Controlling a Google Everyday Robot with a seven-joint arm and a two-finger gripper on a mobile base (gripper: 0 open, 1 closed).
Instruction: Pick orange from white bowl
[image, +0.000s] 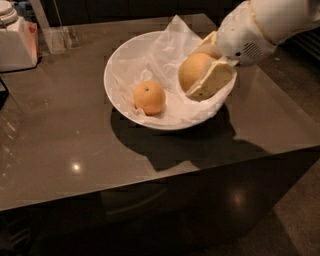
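Note:
The white bowl (120, 70) stands on the dark table, lined with crumpled white tissue paper (165, 50). My gripper (202, 70) comes in from the upper right and is shut on the orange (194, 70), holding it raised over the bowl's right side. One cream finger (212, 82) lies in front of the fruit, the other behind it. A smaller orange with a green stem dot (149, 97) lies in the bowl's lower left part.
A white box-like container (17, 42) and a clear plastic stand (55, 37) sit at the table's back left. The table's front edge (150, 187) runs across below the bowl. My white arm (270, 22) fills the upper right.

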